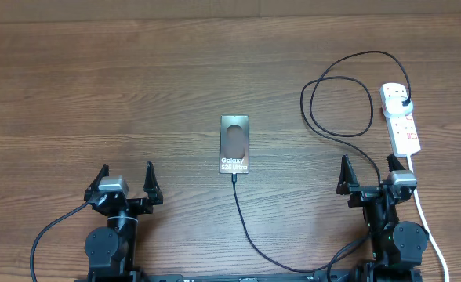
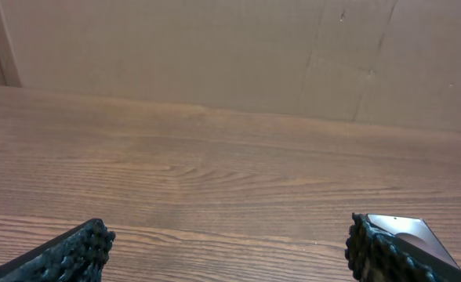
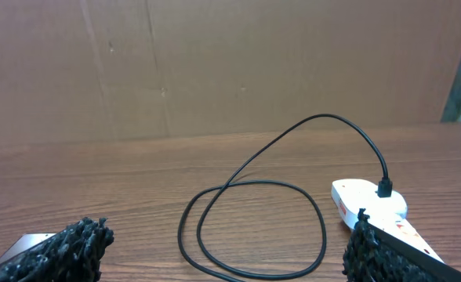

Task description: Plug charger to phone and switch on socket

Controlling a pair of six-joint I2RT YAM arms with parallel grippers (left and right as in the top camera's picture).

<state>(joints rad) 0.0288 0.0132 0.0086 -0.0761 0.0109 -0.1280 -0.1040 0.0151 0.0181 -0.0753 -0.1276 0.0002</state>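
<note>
At the centre of the tabletop (image 1: 97,78), seen from overhead, the phone (image 1: 235,144) lies flat, with white lettering "Galaxy S25 Ultra" at its 6 o'clock end under a dark oval blotch. The charger (image 1: 237,196) meets that end with its tip, but whether it is seated is too small to tell. Its cable runs toward 6 o'clock, disappears behind the right arm, reappears as a loop at 2 o'clock and ends in a black plug in the socket (image 1: 407,129) at 3 o'clock. The socket's red marks are unreadable, and its white cord (image 1: 428,223) trails to 5 o'clock, cut off by the frame edge. The left claw (image 1: 126,176) at 7 o'clock and the right claw (image 1: 368,171) at 4 o'clock are both spread wide and grip nothing. The left wrist view shows only dark ribbed fingertips (image 2: 78,252) at the bottom corners, wide apart, with one phone corner peeking out behind the one at 4 o'clock. The right wrist view crops its fingertips the same way, far apart. The cable loop lies beyond them, the socket's plugged end is partly hidden at 4 o'clock, and a sliver of the phone shows at 8 o'clock.
</note>
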